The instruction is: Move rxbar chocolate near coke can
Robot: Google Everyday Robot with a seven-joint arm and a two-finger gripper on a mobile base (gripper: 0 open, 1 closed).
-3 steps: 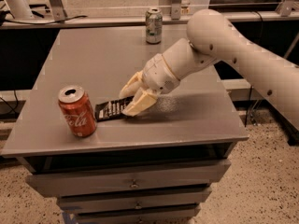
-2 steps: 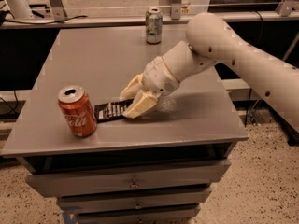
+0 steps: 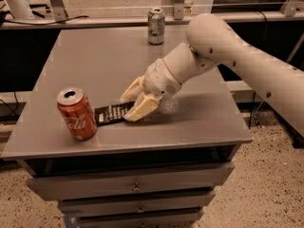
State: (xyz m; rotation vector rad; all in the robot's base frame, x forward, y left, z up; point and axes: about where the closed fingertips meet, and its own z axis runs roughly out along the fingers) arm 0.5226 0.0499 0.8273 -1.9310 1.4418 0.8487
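Opening at the right end of the rxbar chocolate (image 3: 110,113), the gripper (image 3: 127,109) sits low over the front-centre of the grey table (image 3: 95,61), its two cream fingers (image 3: 141,109) opening away from the bar on the far side and the near side, parted by more than the bar's width. Bar lies flat on the tabletop, long axis roughly left-right, tilted slightly up toward the gripper end. Its left end is just beside the coke can (image 3: 77,114); can't tell if they touch. Coke can is upright near the front-left corner, close to the front edge, tab opening up. The arm (image 3: 228,56) comes in from the right, crossing over the right-hand part of the table and its right edge. The silver-green can (image 3: 156,26) stands upright at the far edge, about mid-width, well apart from gripper and bar. Bare tabletop runs between the bar and that far can, and along the left side behind the coke can. A narrow strip of surface separates bar and gripper from the front edge; drawers (image 3: 135,186) are stacked below it.
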